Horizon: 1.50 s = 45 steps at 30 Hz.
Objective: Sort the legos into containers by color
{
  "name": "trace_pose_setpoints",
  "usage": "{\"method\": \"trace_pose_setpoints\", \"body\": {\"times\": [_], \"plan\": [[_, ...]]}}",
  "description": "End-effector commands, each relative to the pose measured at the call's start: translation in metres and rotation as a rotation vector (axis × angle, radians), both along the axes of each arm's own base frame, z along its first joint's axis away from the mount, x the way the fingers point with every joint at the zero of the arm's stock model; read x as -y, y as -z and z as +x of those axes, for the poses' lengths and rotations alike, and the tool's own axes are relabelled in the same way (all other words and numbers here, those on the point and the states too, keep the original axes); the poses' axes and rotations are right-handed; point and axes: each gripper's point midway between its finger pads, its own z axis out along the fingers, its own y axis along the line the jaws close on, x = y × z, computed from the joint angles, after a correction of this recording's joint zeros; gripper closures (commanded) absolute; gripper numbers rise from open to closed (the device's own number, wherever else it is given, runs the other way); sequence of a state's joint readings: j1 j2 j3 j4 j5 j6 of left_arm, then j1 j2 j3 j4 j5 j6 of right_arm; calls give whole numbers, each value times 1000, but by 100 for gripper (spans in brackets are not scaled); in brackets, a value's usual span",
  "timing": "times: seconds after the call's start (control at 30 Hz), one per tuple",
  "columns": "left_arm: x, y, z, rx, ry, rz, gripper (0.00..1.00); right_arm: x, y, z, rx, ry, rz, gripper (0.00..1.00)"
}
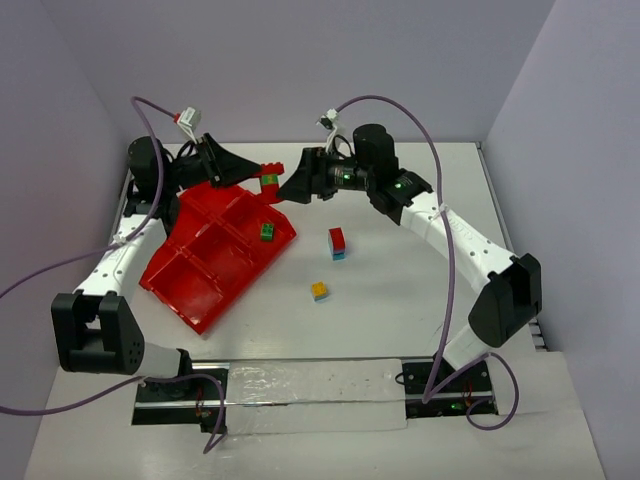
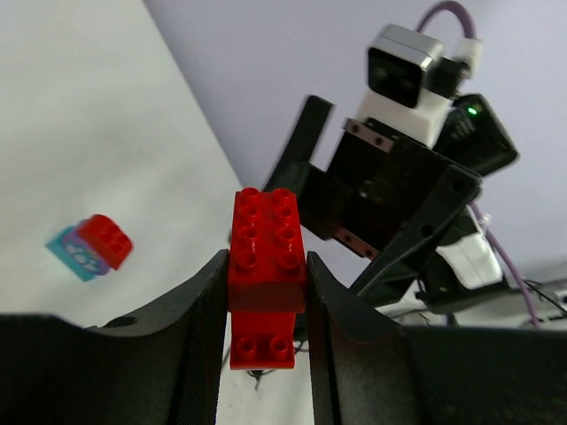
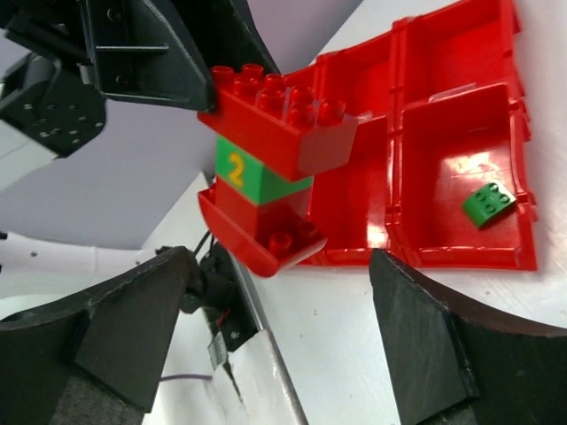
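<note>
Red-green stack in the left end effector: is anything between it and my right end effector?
Nothing visible. The stack hangs in open air, clamped in the left end effector, ahead of the open right end effector. The red tray with its green brick lies behind the stack, not between.

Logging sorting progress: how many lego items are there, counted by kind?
Red-green stack, held in the left gripper: 1
Two-colour cubes, loose: 2 (red-teal, yellow-blue)
Green brick, in the tray: 1
Total: 4
</note>
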State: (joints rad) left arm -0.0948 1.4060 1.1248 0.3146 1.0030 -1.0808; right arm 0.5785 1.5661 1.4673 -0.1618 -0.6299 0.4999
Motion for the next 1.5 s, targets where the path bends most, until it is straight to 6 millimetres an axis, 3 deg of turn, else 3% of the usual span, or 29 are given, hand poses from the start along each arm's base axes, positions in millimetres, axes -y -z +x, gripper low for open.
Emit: {"method": "trace_pose_setpoints", "body": {"times": [0.0,0.23,0.3,0.47,0.67,1.2,1.47], "plan": [[4,-39,-30,140,138,-88,100,-8,-38,1,90,-69,94,6],[4,-41,-34,151,150,-113,100,-14,-43,4,13,-111,235,11],[4,-41,-33,154,147,-115,100,-15,-59,2,6,-126,325,14],[4,-39,-30,151,128,-111,100,-15,-72,-8,-18,-169,450,18],[2,-37,-23,144,86,-104,100,-16,-70,-9,-31,-174,449,29],[-2,-44,-8,165,-8,-111,100,-19,-51,-10,-63,-137,416,23],[-2,-45,-10,169,1,-115,100,-25,-46,-5,-80,-140,420,26]]}}
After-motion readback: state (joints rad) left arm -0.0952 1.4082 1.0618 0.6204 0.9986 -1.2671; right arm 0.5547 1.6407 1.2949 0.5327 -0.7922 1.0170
